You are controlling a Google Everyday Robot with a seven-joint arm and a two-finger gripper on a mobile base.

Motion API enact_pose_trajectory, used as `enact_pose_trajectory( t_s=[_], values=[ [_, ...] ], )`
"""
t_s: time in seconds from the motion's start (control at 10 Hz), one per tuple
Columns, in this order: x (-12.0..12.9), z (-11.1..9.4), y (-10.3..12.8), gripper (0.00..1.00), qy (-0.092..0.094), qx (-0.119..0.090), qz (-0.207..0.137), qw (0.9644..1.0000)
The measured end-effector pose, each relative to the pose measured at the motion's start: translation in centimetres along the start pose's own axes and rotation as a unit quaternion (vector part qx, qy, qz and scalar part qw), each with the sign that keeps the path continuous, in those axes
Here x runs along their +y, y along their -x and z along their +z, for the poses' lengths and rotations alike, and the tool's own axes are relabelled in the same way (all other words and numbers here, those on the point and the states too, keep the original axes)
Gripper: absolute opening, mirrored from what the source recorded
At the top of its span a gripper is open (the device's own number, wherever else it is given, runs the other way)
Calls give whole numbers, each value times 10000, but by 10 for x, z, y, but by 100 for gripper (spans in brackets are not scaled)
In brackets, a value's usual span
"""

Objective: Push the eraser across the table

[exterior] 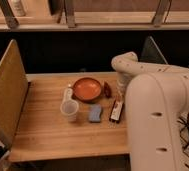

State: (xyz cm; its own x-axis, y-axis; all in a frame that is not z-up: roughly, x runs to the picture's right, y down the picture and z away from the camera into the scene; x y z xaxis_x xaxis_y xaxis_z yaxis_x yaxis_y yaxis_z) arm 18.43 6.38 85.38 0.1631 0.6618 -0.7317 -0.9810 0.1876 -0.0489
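"One gripper (120,86) is all I can find, a pale piece on the end of the big white arm (158,115). Where is it, taking the shallow round orange bowl (86,89) as the mark?"

"Just right of the bowl, low over the light wooden butcher-block table (48,125), close to the bowl's right rim. Whether it is parted or closed I cannot tell."

"And the narrow dark red and black eraser (116,111) with the white stripe?"

"In front of the bowl and a little to its right, lying flat on the wood with its long side running toward the near edge. It sits nearer the camera than the gripper, and I cannot tell whether the two touch."

"What else is near the bowl?"

"A small dark red thing (107,90) lies against its right side. A flat blue rectangular block (95,113) lies in front of the bowl, just left of the eraser. A pale translucent cup (70,110) stands upright in front of the bowl and to its left. A tall upright wooden board (8,85) stands well to the left of the bowl, at the table's side."
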Motion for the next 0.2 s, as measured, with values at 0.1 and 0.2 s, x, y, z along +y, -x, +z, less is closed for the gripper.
enact_pose_trajectory(
  t_s=[0.1, 0.2],
  values=[
    [30, -16, -3, 0, 269, -329, -289, 9987],
    [77, -34, -16, 0, 591, -660, -779, 9930]
  ],
)
